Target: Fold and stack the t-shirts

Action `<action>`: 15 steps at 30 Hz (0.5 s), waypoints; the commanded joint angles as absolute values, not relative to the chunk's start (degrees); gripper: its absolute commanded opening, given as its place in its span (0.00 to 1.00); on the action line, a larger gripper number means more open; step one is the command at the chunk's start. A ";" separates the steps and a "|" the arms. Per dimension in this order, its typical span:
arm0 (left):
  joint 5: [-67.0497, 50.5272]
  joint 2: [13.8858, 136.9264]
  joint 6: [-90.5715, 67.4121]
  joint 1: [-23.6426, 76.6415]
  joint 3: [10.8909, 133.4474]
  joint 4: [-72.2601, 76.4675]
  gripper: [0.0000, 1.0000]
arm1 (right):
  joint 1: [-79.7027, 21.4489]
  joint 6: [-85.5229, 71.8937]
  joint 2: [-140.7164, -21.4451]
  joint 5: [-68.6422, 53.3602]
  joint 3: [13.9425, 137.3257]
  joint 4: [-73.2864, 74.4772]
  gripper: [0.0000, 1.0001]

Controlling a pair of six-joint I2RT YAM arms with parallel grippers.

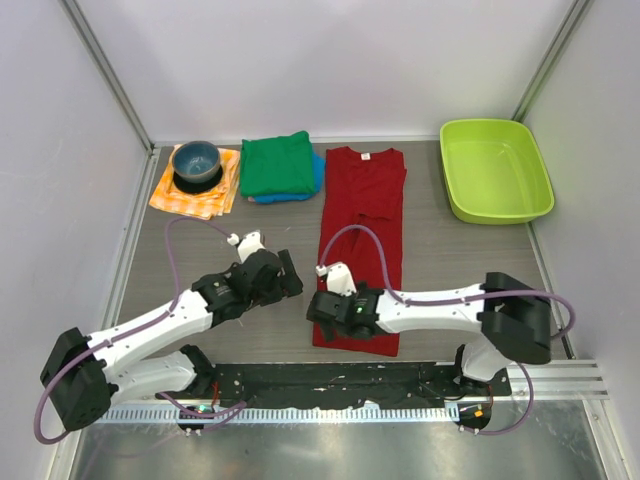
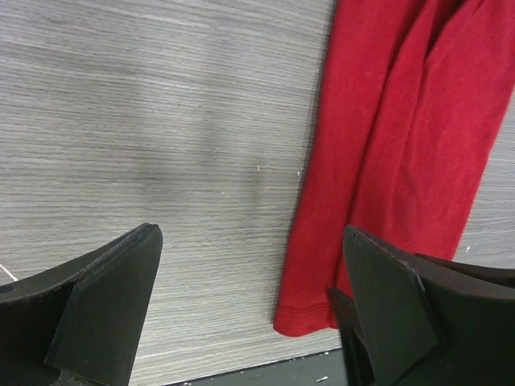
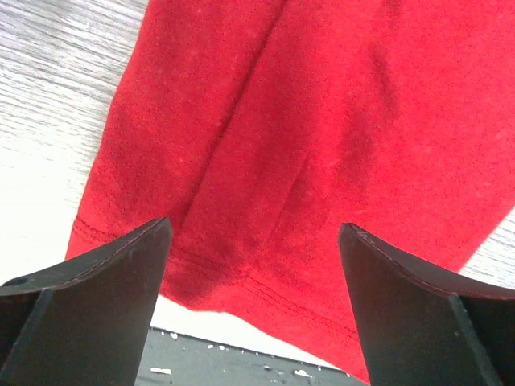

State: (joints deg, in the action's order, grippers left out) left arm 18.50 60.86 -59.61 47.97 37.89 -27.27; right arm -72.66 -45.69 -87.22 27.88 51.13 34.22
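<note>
The dark red t-shirt (image 1: 365, 200) lies on the table as a long narrow strip, collar at the far end, hem at the near edge. The bright green t-shirt (image 1: 277, 164) lies folded on top of the folded blue t-shirt (image 1: 318, 176) at the back. My left gripper (image 1: 288, 282) is open and empty, just left of the red shirt's near part; its view (image 2: 249, 232) shows the shirt's near left corner (image 2: 386, 145). My right gripper (image 1: 322, 312) is open and empty above the red shirt's hem (image 3: 306, 121), its jaws (image 3: 256, 225) wide apart.
A blue bowl (image 1: 197, 162) stands on an orange-and-white checked cloth (image 1: 190, 198) at the back left. A lime green bin (image 1: 495, 168) sits at the back right. A dark rail (image 1: 340, 378) runs along the table's near edge.
</note>
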 commanded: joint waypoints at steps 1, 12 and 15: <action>19.86 57.13 -59.59 47.81 37.27 -26.80 1.00 | -73.47 -42.19 -92.01 30.32 56.76 34.10 0.87; 19.60 55.72 -59.94 47.73 35.16 -26.10 1.00 | -76.55 -42.71 -98.96 36.30 65.04 41.83 0.54; 19.60 55.64 -59.85 47.81 34.98 -25.93 1.00 | -76.90 -42.80 -100.10 35.60 65.04 41.84 0.51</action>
